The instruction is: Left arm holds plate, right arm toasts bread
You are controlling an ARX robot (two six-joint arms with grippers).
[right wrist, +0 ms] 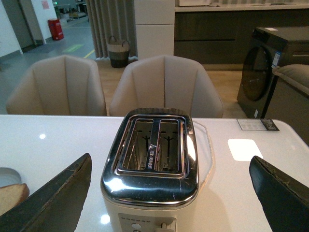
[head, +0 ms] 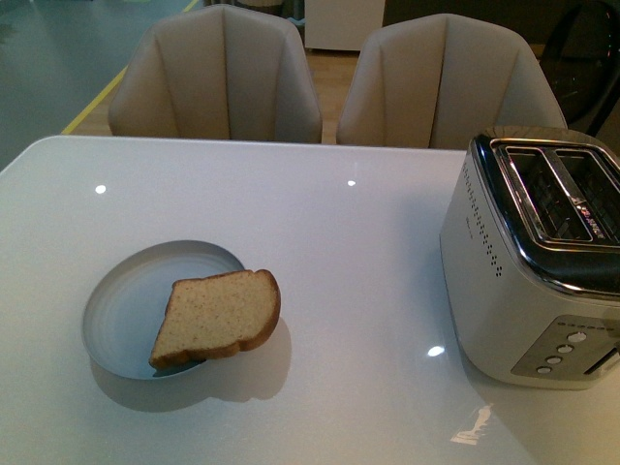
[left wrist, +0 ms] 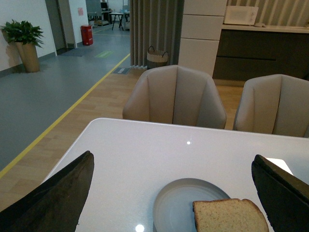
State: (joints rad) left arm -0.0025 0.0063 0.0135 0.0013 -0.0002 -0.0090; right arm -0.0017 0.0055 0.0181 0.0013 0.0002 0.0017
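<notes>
A white glossy bench [head: 320, 213] fills most of the front view, with two beige padded chairs [head: 218, 77] drawn up at its far edge, beyond the toaster [head: 533, 271]. The toaster, silver with a chrome top and two slots facing up, stands at the robot's right on the bench, its buttons on the near face. The right tool [right wrist: 170, 162] hangs on the robot's side of the toaster, raised above it, jaws spread wide and gripping nothing; its camera sees the toaster between the two dark jaws, clear of both. The left tool [left wrist: 174, 162] is well to the left of the toaster, likewise spread wide and holding nothing, and touches nothing that shows. The pale blue-grey plate [head: 126, 310] lies flat on the bench, well apart from the toaster to its left. The bread [head: 218, 315] rests tilted on the plate's toaster-side rim, one corner down inside the plate, its rounded top hanging past the rim toward the toaster.
</notes>
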